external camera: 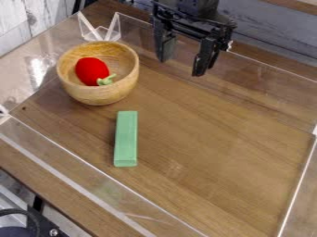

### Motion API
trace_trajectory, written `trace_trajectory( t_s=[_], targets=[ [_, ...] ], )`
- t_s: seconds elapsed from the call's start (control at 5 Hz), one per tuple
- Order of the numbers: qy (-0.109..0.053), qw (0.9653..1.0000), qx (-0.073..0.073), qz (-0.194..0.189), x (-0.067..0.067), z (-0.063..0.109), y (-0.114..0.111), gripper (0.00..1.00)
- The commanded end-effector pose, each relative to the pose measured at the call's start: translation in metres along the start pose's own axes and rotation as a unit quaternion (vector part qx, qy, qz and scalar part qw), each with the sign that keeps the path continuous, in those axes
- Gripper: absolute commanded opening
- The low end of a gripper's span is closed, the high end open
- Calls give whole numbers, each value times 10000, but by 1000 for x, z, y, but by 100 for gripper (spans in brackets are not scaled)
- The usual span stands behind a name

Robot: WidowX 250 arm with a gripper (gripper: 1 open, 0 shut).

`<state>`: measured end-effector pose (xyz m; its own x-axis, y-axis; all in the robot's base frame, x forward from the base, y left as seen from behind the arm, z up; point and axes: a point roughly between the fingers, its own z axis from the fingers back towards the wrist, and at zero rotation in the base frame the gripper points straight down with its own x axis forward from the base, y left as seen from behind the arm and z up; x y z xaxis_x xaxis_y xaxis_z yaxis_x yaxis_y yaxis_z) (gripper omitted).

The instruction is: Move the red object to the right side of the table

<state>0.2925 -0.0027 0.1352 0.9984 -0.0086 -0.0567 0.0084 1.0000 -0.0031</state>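
The red object (pixel 91 69), a small matte toy fruit with a light green stem, lies inside a wooden bowl (pixel 121 85) at the left of the table (pixel 223 139). My gripper (pixel 181 57) hangs above the table's far middle, to the right of the bowl and apart from it. It points down, and its two black fingers (pixel 201 61) stand wide open with nothing between them.
A long green rectangular block (pixel 126 138) lies on the wood in front of the bowl. Low clear acrylic walls (pixel 74 183) border the tabletop. A clear folded piece (pixel 96 28) stands behind the bowl at the far edge.
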Motion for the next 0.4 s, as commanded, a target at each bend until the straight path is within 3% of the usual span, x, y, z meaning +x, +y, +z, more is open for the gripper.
trace_trajectory(
  t_s=[0.0,0.2],
  targets=[
    [152,9998,16,-91,-5,1,5,100],
    [300,9995,19,-34,-2,-13,12,100]
  ],
)
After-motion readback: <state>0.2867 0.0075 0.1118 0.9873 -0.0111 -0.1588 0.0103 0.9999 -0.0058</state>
